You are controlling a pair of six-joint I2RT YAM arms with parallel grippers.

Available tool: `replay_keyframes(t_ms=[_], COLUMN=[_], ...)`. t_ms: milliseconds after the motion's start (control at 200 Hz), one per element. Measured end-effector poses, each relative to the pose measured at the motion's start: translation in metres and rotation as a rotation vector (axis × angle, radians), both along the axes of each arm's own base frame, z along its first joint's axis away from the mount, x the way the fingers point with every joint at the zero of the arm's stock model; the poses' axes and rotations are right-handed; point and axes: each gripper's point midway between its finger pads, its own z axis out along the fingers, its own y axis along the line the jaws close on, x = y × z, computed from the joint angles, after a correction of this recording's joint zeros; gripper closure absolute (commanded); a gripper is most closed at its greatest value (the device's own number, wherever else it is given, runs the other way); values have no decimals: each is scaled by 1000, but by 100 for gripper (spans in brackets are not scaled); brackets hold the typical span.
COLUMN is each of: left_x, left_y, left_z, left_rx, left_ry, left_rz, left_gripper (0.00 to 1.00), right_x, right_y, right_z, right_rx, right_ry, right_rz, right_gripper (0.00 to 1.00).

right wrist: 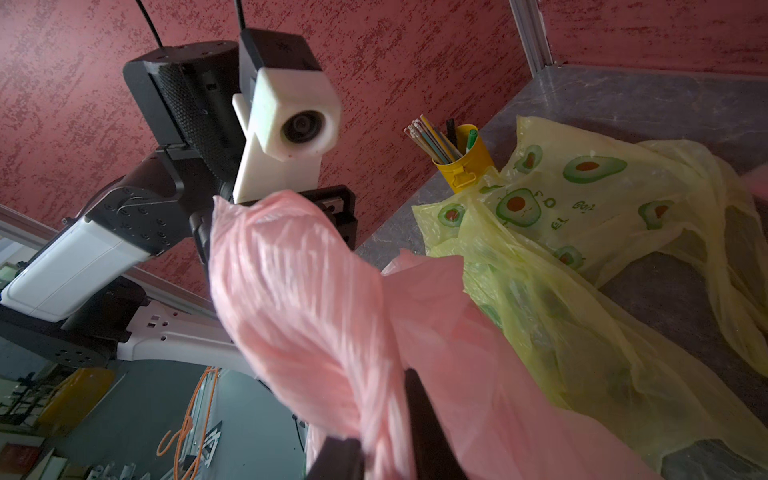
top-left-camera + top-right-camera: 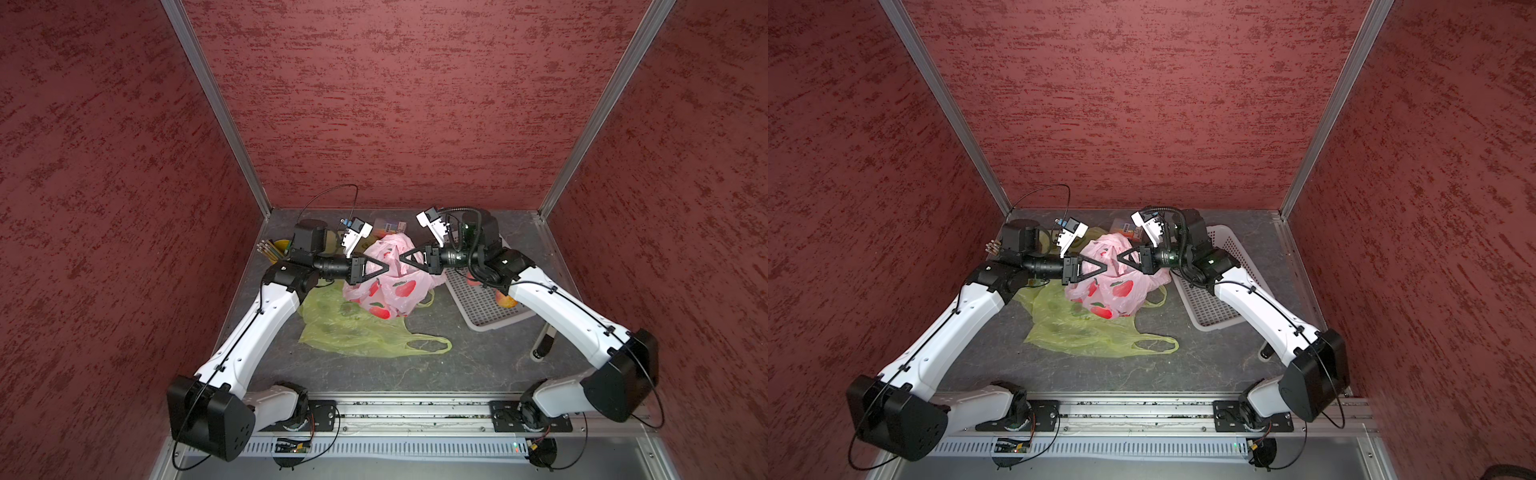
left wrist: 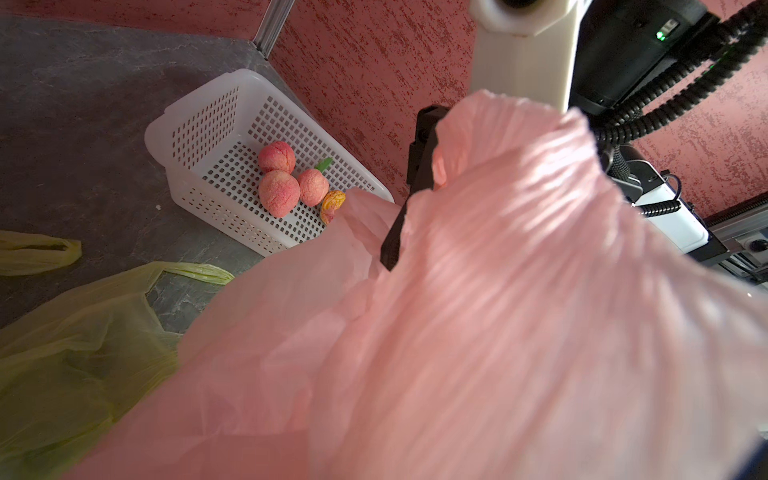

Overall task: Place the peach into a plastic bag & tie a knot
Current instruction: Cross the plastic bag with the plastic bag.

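- The only legible writing was on a yellow-green plastic bag [image 1: 582,199] printed with cartoon avocado halves. The letters "SO" and "EL" showed among them; the rest was lost in creases.
- A small coloured pack [image 2: 388,226] lay behind the bags, its print too small to read.
- The pink bag [image 2: 390,286] was thin, crinkly film printed with red fruit. It stood bunched at the middle of the counter, partly on the flattened yellow-green bag.
- The left gripper [image 2: 387,266] was closed tight on the pink film near the bag's top.
- The right gripper [image 2: 401,261] faced it, tips nearly meeting, its narrowly parted fingers [image 1: 419,415] around a twisted rope of the same film.
- Whether a peach sat inside the pink bag could not be told.
- Three fuzzy pink peaches [image 3: 278,193] and one orange one lay together in a white perforated plastic basket [image 3: 208,124], on the right arm's side.
- A yellow cup [image 1: 463,162] of pencils stood on the left arm's side, near the wall.
- The counter [image 2: 457,365] was dark grey with pale, stone-like veins.
- Rough, dark red walls [image 2: 395,104] enclosed it on three sides, joined by aluminium posts [image 2: 216,108].
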Motion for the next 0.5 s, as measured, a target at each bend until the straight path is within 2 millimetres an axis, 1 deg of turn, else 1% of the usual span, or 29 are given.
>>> replay_keyframes(t_ms=[40,95,125,341,501], left_x=[-1,-2,-2,-1,1], left_y=[0,0,0,0,1], left_z=[0,-1,-1,-3,-3], left_rx=[0,0,0,-1,-4], left_ry=[3,8,9,18,21], left_rz=[-4,-6,-7,-10,-5], left_gripper=[100,100,100,100,100], right_x=[0,1,0,-3,-4], right_y=[-1,-1,-1,0,0], right_z=[0,-1,-1,0,0], right_rx=[-3,-4,-4,0,0], right_ry=[-1,-2,-4,-6,-12], right_rz=[-2,-2,0,18,25], right_gripper=[79,73,71,67,68])
